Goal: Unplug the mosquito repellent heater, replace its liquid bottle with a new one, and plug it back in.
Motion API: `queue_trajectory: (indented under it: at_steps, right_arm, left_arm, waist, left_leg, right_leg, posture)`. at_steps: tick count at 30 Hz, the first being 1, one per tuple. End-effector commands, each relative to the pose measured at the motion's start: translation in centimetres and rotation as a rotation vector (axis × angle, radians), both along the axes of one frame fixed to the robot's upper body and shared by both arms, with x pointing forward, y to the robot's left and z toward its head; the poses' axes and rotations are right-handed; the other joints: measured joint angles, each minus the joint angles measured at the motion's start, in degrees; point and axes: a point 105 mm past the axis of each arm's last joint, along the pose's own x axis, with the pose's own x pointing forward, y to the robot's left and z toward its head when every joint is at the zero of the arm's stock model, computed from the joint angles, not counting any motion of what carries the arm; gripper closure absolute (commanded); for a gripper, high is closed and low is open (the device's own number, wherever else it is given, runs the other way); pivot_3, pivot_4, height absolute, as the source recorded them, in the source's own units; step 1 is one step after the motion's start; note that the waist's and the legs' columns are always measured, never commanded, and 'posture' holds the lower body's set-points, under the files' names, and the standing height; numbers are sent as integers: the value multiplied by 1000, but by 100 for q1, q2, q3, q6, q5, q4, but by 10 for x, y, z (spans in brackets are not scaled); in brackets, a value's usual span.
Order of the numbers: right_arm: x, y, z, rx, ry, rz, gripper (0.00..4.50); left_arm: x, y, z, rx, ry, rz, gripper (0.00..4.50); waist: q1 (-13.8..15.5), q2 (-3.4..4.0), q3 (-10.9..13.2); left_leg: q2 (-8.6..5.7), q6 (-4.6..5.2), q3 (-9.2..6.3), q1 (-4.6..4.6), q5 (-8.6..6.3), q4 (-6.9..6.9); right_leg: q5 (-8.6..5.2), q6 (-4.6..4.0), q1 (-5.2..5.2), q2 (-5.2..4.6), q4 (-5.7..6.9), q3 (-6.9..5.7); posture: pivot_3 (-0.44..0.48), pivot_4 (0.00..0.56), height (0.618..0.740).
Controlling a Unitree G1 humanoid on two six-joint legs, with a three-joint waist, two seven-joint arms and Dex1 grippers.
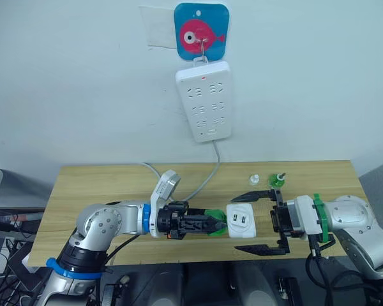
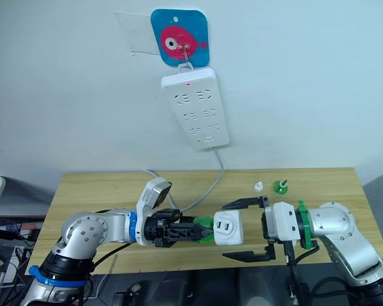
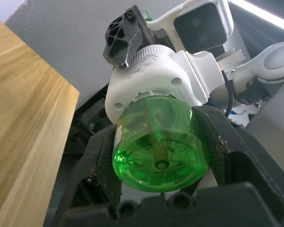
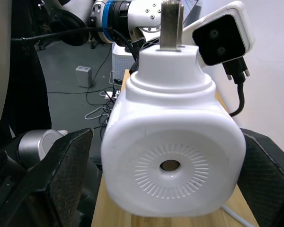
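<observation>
The white mosquito repellent heater [image 1: 241, 221] hangs in the air over the table's front edge, prongs up in the right wrist view. A green bottle [image 3: 156, 146], the new one, sits with its neck in the heater's base, and my left gripper [image 1: 214, 225] is shut on it. My right gripper [image 1: 254, 222] is open, with one finger [image 1: 258, 194] behind the heater and the other in front, both apart from it. The capless liquid bottle [image 1: 277, 180] with its dark wick stands at the table's back right.
A small white cap [image 1: 255, 179] lies just left of the capless bottle. The white power strip [image 1: 204, 101] hangs on the wall from a blue fish hook [image 1: 201, 32]. Its grey cable [image 1: 204, 182] runs down across the wooden table [image 1: 102, 185].
</observation>
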Motion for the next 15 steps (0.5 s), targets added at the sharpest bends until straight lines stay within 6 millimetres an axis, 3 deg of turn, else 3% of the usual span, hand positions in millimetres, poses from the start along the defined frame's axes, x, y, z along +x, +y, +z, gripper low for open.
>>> queue_trajectory:
  at_steps: [1, 5, 15]
  right_arm:
    - [-9, 5, 7, 2, -52, 58, 402]
    - [-5, 3, 4, -18, -72, 49, 1536]
    - [-1, 2, 5, -10, -80, 31, 1524]
  left_arm:
    - [-5, -1, 7, -27, -14, -34, 2217]
    - [-7, -1, 7, -25, -17, -50, 2217]
    - [-10, 1, 4, -11, -30, -59, 2217]
  waist:
    - [0, 0, 0]
    - [-1, 0, 0]
    - [-2, 0, 0]
  left_leg:
    - [0, 0, 0, 0, 0, 0]
    - [0, 0, -1, 0, 0, 0]
    - [0, -1, 0, 0, 1, 0]
  right_leg:
    - [0, 0, 0, 0, 0, 0]
    - [0, 0, 0, 0, 0, -2]
    - [0, 0, 0, 0, 1, -2]
  posture:
    - [-114, 314, 740]
    - [-114, 313, 740]
    - [-108, 306, 740]
